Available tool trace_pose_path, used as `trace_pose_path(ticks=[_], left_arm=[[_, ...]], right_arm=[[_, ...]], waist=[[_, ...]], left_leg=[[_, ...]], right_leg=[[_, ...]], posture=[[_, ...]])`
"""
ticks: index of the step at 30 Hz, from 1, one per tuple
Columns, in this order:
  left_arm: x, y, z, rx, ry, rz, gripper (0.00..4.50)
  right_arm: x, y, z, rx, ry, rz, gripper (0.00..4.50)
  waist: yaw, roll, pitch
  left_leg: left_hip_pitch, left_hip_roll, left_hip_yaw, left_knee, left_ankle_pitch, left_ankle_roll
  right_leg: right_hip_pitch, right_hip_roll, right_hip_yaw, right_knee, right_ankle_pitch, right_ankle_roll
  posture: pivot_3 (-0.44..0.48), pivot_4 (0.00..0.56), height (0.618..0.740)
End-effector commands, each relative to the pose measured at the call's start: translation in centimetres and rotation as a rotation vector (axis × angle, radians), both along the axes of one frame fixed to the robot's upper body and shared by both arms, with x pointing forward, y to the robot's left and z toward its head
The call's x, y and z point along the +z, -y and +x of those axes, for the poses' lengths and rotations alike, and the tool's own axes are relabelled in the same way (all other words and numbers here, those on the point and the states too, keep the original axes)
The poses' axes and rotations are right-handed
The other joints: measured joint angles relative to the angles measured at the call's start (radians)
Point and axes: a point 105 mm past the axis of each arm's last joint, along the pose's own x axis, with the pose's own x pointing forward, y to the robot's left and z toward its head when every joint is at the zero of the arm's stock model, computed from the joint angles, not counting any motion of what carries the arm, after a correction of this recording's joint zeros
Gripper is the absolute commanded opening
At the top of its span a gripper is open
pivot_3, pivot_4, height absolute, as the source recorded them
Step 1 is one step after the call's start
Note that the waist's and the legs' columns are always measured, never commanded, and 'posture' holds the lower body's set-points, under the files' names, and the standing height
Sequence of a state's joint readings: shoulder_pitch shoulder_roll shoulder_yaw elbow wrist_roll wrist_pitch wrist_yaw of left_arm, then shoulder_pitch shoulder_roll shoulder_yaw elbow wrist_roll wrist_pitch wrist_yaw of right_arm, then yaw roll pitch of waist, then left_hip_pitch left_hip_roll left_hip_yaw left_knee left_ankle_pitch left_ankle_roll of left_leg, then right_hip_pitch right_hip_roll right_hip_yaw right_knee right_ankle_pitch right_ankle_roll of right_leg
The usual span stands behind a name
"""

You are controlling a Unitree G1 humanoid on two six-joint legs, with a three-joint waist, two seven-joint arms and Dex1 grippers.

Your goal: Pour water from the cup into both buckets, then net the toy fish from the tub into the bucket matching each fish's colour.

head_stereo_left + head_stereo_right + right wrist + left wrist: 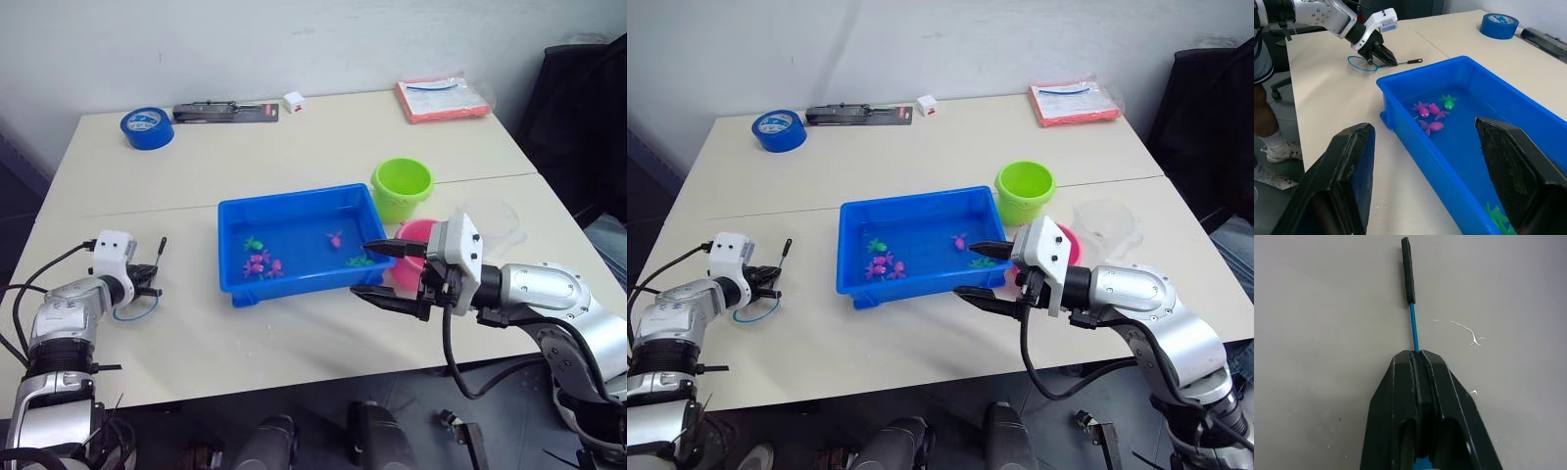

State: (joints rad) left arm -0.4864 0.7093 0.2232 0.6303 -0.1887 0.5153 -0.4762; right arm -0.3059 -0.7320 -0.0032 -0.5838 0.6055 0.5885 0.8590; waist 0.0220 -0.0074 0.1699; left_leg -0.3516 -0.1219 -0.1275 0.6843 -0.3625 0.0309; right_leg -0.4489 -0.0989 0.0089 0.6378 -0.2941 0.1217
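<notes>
The tub point(294, 208) lies just ahead of the wide-open, empty right gripper point(386, 272), with the fish point(1431, 113) in it beyond the fingertips. The left gripper point(1419, 363) is clamped on the net point(129, 309), whose black handle juts forward.

Left arm: bent, reaching in over the counter's left near corner.
Left hand point(149, 277): low at the counter surface, black fingers point(1400, 396) pressed together, pinching a thin blue stick.
Right arm: silver, reaching in from the counter's right near corner, forearm roughly level.
Right hand point(385, 271): fingers point(1347, 171) spread wide, holding nothing.
</notes>
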Motion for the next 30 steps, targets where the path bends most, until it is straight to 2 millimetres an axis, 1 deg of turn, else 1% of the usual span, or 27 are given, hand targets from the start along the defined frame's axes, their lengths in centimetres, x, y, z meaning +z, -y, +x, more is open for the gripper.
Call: trace_pose_path(ticks=[1,3,4,5,8,9,10,11,12,13,14,15,19,20,25,26,27,30], left_arm=[[0.9,-1.2,-0.8,0.024,0.033,-0.001,0.04],[3.7,-2.2,-0.9,0.042,0.146,-0.019,0.04],[4.5,-2.4,-0.9,0.043,0.178,-0.022,0.04],[6.0,-2.5,-1.0,0.024,0.243,-0.005,0.04],[10.5,-1.7,-1.1,-0.057,0.413,0.013,0.04],[11.9,-0.9,-1.1,-0.099,0.47,0.012,0.04],[13.4,0.3,-1.1,-0.163,0.521,0.004,0.04],[14.3,1.3,-1.1,-0.207,0.552,-0.001,0.04],[15.8,3.3,-1.2,-0.297,0.593,-0.017,0.04],[16.8,5.5,-1.5,-0.397,0.619,-0.036,0.04],[17.3,7.9,-1.8,-0.509,0.621,-0.035,0.04],[17.5,9.7,-2.1,-0.598,0.612,-0.03,0.04],[17.1,15.4,-3.2,-0.908,0.559,0.012,0.04],[17.0,16.4,-3.4,-0.966,0.549,0.024,0.04],[16.8,19.6,-3.8,-1.185,0.525,0.064,0.04],[16.7,20.7,-4.3,-1.262,0.516,0.061,0.04],[16.6,21.4,-4.7,-1.314,0.511,0.058,0.04],[15.7,22.9,-5.7,-1.453,0.48,0.087,0.04]], right_arm=[[0.7,-0.2,-0.5,0.021,0.034,0.004,4.5],[0.6,-0.2,-0.5,0.018,0.031,0.008,4.5],[0.6,-0.2,-0.5,0.017,0.03,0.009,4.5],[0.6,-0.1,-0.5,0.016,0.028,0.01,4.5],[0.5,0.0,-0.5,0.015,0.018,0.007,4.5],[0.4,0.1,-0.4,0.013,0.014,0.004,4.5],[0.3,0.2,-0.4,0.011,0.006,-0.002,4.5],[0.2,0.2,-0.3,0.009,0.0,-0.007,4.5],[0.2,0.4,-0.1,0.007,-0.006,-0.012,4.5],[0.1,0.5,0.0,0.004,-0.017,-0.019,4.5],[0.1,0.5,0.1,0.004,-0.026,-0.027,4.5],[0.0,0.6,0.2,0.003,-0.033,-0.034,4.5],[-0.2,0.6,0.5,0.008,-0.075,-0.055,4.5],[-0.2,0.6,0.5,0.011,-0.089,-0.061,4.5],[-1.4,0.7,0.4,0.015,-0.216,-0.119,4.5],[-1.6,0.6,0.4,0.009,-0.246,-0.124,4.5],[-1.7,0.5,0.4,0.005,-0.268,-0.127,4.5],[-1.9,0.1,0.4,0.002,-0.312,-0.148,4.5]], waist=[[-0.002,0.0,0.0],[-0.004,0.0,0.0],[-0.005,-0.001,0.0],[-0.005,-0.001,0.001],[0.0,-0.002,0.001],[0.002,-0.002,0.001],[0.005,-0.002,0.001],[0.008,-0.002,0.001],[0.009,-0.002,0.001],[0.008,-0.002,0.001],[0.008,-0.002,0.001],[0.007,-0.002,0.001],[-0.002,-0.001,0.001],[-0.004,-0.001,0.001],[-0.011,-0.001,0.001],[-0.011,-0.001,0.001],[-0.01,-0.001,0.001],[-0.008,-0.001,0.001]], left_leg=[[0.0,0.0,0.0,0.0,0.0,0.0],[0.0,0.0,0.0,0.0,0.0,0.0],[-0.001,0.001,0.0,0.0,0.0,0.0],[-0.001,0.001,0.0,0.0,0.0,0.0],[-0.001,0.001,-0.002,0.0,0.0,0.0],[-0.001,0.001,-0.002,0.0,0.0,0.0],[-0.001,0.001,-0.002,0.0,0.0,0.0],[-0.001,0.001,-0.003,0.0,0.0,0.0],[-0.001,0.001,-0.004,0.001,0.0,0.0],[-0.001,0.0,-0.005,0.001,0.0,0.0],[-0.002,0.0,-0.005,0.001,0.0,0.0],[-0.002,0.0,-0.006,0.001,0.0,0.0],[-0.002,0.001,-0.006,0.0,0.0,0.0],[-0.002,0.002,-0.005,0.0,0.0,0.0],[-0.002,0.003,-0.005,0.0,0.0,-0.001],[-0.002,0.003,-0.005,-0.001,0.0,-0.001],[-0.002,0.003,-0.005,-0.001,0.0,-0.001],[-0.002,0.003,-0.005,0.0,0.0,-0.001]], right_leg=[[0.0,0.0,0.0,0.0,0.0,0.0],[0.0,0.0,0.0,0.0,0.0,0.0],[0.0,0.0,0.0,0.0,0.0,0.0],[0.0,0.001,0.0,0.0,0.0,0.0],[0.0,0.0,0.0,-0.001,0.0,0.0],[0.0,0.0,0.0,-0.001,0.0,-0.001],[0.0,0.0,0.0,-0.002,0.0,-0.001],[0.001,-0.001,0.0,-0.002,0.0,-0.001],[0.002,-0.001,-0.001,-0.002,0.001,-0.001],[0.003,-0.001,0.0,-0.002,0.001,-0.001],[0.004,-0.002,0.0,-0.002,0.001,-0.001],[0.004,-0.002,0.0,-0.002,0.001,-0.001],[0.003,-0.001,0.0,-0.002,0.001,-0.001],[0.003,0.0,0.0,-0.002,0.001,-0.001],[0.002,0.001,0.0,-0.005,0.001,-0.001],[0.002,0.001,0.0,-0.007,0.001,-0.001],[0.002,0.001,0.0,-0.007,0.001,-0.001],[0.003,0.001,-0.001,-0.008,0.001,-0.001]], posture=[[0.0,0.15,0.74],[0.0,0.15,0.74],[0.0,0.15,0.74],[0.0,0.15,0.74],[0.0,0.15,0.74],[0.0,0.15,0.74],[0.0,0.15,0.74],[0.0,0.15,0.74],[0.0,0.15,0.74],[0.0,0.15,0.74],[0.0,0.15,0.74],[0.0,0.15,0.74],[0.0,0.15,0.74],[0.0,0.15,0.74],[0.0,0.15,0.74],[0.0,0.15,0.74],[0.0,0.15,0.74],[0.0,0.15,0.74]])
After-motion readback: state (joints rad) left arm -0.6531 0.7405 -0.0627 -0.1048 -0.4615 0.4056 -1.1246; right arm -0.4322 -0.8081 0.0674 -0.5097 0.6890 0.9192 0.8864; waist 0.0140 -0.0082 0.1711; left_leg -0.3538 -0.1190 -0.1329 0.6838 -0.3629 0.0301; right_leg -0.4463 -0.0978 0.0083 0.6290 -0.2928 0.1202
